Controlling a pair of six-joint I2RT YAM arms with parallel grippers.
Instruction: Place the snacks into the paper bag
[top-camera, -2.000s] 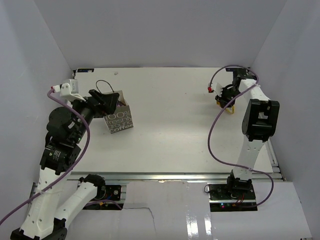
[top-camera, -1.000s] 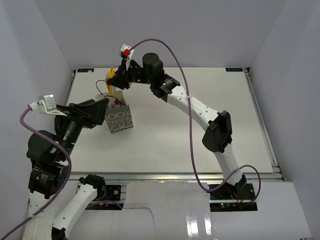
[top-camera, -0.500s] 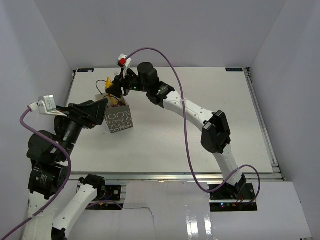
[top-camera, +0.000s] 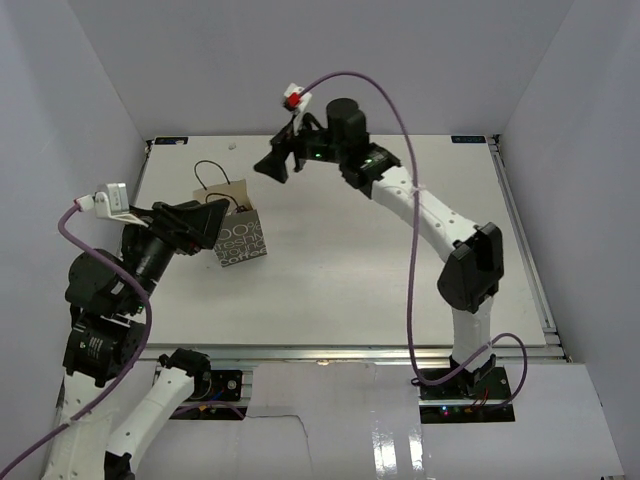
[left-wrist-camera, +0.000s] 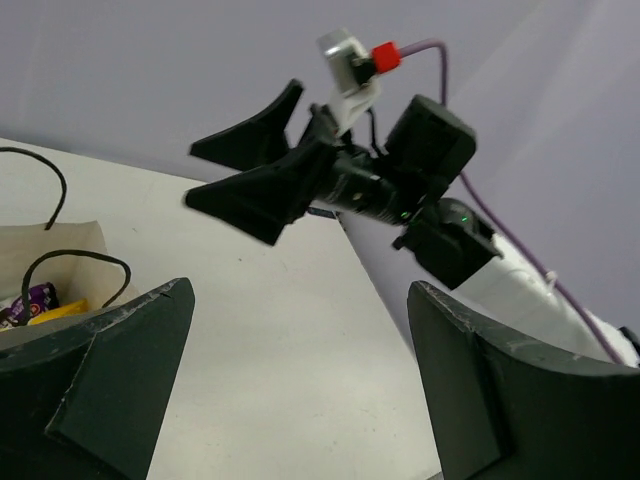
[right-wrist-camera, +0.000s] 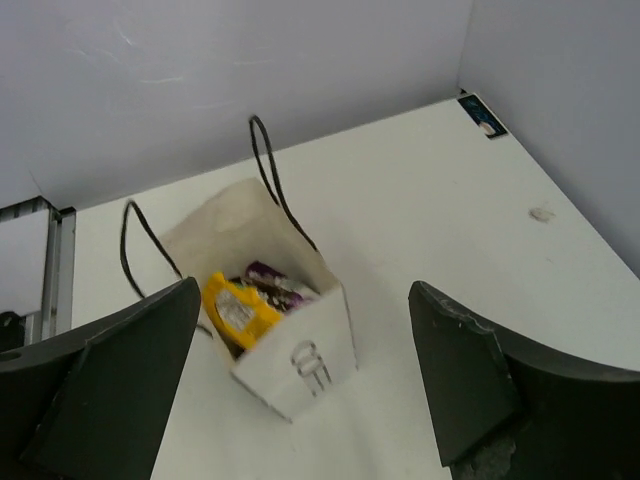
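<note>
Above and just past the far-right corner of the paper bag (top-camera: 236, 232), the right end effector (top-camera: 272, 165) hangs with its jaws spread wide and nothing between them. It is clear of the bag and of the cord handles (top-camera: 207, 172). From its wrist view the bag sits ahead and a little left of centre between the two fingers, mouth up, but a straight drop wouldn't line up.

The left end effector (top-camera: 212, 225) is the nearer one, just beside the bag's left side. Its jaws are also wide apart and empty; can't tell if a finger touches the paper.

The bag stands upright, mouth open. The mouth's long axis runs slantwise, from the bag's near-left corner to its far-right one. Inside the bag are a yellow packet (right-wrist-camera: 238, 310) and, beside it, a purple packet (right-wrist-camera: 272, 282), both below the rim. Others may lie under them; can't see.

No snacks show on the surface (top-camera: 380, 270) round the bag, so the filling looks about done. My guess is the next move is a pull-away up and right of the bag.

- Bag: stiff creased grey-brown paper, pale printed lettering, tan top edge
- Handles: thin limp black cord, looping up, easy to snag
- Packets: small crinkly glossy foil, light, likely slippery
- Surface: flat, white, matte
</note>
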